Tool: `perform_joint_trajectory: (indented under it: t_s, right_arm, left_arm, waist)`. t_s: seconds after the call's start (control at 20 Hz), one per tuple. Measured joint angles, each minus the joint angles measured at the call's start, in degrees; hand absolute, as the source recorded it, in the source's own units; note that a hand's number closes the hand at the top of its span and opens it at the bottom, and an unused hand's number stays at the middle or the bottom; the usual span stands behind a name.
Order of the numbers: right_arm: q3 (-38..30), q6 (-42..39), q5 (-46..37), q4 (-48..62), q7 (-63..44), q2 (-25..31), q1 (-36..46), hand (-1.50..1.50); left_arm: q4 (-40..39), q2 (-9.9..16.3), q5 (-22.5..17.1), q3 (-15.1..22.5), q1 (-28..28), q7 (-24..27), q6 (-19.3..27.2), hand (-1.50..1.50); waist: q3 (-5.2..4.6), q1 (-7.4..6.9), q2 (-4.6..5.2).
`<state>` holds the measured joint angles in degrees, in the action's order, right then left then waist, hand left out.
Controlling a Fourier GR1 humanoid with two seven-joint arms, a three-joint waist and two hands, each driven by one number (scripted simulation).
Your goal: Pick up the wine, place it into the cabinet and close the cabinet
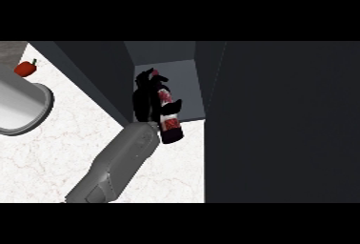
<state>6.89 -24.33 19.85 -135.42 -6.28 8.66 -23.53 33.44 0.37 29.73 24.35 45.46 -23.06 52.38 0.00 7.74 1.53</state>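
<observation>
Fingers (146, 97) of the hand (149, 102) curl round the wine (169, 121), thumb crossing the label; the bottle is gripped at mid-body. Only one arm (119, 162) shows, coming up from the lower edge; which hand it is cannot be told from this view alone, though it enters left of centre.

Around the fingers:
- cabinet (183, 81) directly beyond and to the right of them; its open compartment shows a grey floor and back wall
- dark cabinet side panel (91, 76) runs diagonally just left of the fingers, close to the knuckles
- large dark face (281, 124), seemingly the cabinet door or front, fills everything to the right of the fingers
- white marbled counter (56, 157) below and left of the fingers
- round metal rim of a sink or bowl (38, 114) well to the left, cut off by the edge
- red pepper (26, 69) far left and up from the fingers, apart from the rim

Wine: long axis runs near vertical in the view, slightly tilted; base end toward the lower right of the fingers, neck end just showing past the fingers, toward the cabinet. Bottle sits at the compartment's mouth, lower end over the counter edge.

Compartment: nothing visible inside apart from the fingertips and the bottle's upper part
</observation>
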Motion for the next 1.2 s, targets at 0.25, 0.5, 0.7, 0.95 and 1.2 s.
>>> perform_joint_trajectory:
  t_s: [0.25,0.5,0.7,0.95,1.2]
  right_arm:
    - [-0.74,-0.28,0.36,-0.12,-0.02,0.66,-0.45,-1.5]
    - [-1.37,-0.84,0.83,-0.11,0.2,1.22,-0.81,-1.5]
    - [-0.64,-0.86,1.13,-0.13,0.24,1.07,-0.93,-1.5]
    - [-0.56,-1.13,1.49,-0.22,0.44,1.44,-1.48,-1.5]
    - [0.52,-0.51,1.64,-0.31,0.48,0.99,-2.05,-1.5]
  left_arm:
    - [-7.96,-0.25,-0.84,-1.01,7.07,0.43,-1.36,-1.5]
    - [-11.89,-0.33,-3.52,-3.36,10.44,3.86,-1.87,-1.5]
    - [-10.79,-0.35,-7.48,-5.77,11.07,8.91,-1.9,-1.5]
    - [-8.69,-0.37,-13.36,-7.97,10.28,15.86,-1.92,-1.5]
    - [-6.38,-0.36,-19.36,-9.86,8.84,24.19,-0.82,-1.5]
  waist:
    - [-0.08,-0.11,0.32]
    - [-0.15,-0.45,0.52]
    - [-0.23,-0.52,0.56]
    - [-0.23,-0.86,0.29]
    - [-0.22,-1.43,0.04]
